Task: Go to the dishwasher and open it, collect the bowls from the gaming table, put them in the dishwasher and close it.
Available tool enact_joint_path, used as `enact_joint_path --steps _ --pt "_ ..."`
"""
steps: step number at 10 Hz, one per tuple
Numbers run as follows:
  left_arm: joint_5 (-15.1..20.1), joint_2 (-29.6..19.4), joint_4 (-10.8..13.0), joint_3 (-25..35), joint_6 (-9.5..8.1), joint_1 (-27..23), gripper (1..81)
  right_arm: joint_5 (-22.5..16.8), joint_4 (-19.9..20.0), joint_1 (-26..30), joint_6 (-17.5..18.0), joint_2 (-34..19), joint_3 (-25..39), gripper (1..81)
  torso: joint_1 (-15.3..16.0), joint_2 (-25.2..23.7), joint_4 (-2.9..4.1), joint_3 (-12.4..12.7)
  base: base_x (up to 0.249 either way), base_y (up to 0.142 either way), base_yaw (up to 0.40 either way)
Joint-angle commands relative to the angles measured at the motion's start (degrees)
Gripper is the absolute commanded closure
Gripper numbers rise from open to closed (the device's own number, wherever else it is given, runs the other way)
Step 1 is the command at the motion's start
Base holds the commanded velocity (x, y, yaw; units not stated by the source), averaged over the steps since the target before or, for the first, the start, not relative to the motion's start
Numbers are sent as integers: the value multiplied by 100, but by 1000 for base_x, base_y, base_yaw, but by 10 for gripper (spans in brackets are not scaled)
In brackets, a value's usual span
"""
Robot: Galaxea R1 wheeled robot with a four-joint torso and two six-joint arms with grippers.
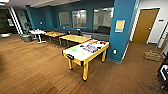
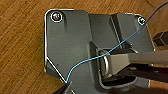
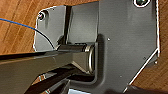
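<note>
Wood-plank floor [image 1: 37,72]: brown, runs under the whole room; also seen beneath the robot's dark plates in both wrist views.

Gaming table [image 1: 75,55]: mid-room, just in front of the blue pillar. White top, yellow edge and legs, long axis running away from the camera toward the pillar. Dark patch at its near end.

Bowls: bright green one [image 1: 73,49] on the near half of the white top, toward the table's left edge; paler yellow-green one [image 1: 82,53] just beside it, nearer the middle. Too blurred to tell whether upright or tipped.

Game boards and boxes [image 1: 92,47]: colourful, spread over the far half of the table top; orange and red pieces at the far end.

Blue pillar [image 1: 120,30]: right of the table's far end; a yellow notice on its face, a white outlet plate low down.

Cardboard box [image 1: 152,55]: on the floor, right of the pillar, well apart from the table.

Yellow wooden tables [image 1: 73,38]: two, behind the gaming table, in a row toward the left.

White round table [image 1: 37,32]: farther left, near a grey bin.

Dark sofa [image 1: 100,32]: along the blue back wall, under the windows.

Wooden door [image 1: 145,25]: far right, shut.

Grippers: cannot tell whether either is open or closed, or holding anything.
</note>
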Motion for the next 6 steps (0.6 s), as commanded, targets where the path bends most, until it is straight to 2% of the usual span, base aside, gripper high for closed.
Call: enact_joint_path --steps 1,2,6 --pt "267 -111 11 1 9 -165 10 -358 32 213 34 98 0 10 0 0 0 0 182 0 0" --pt "267 -93 64 1 17 -173 10 -244 32 195 34 107 -44 10 0 0 0 0 172 0 0" --pt "250 21 -24 10 -18 -103 10 -217 -20 125 -27 89 -238 10 2 0 0 0 149 0 0"
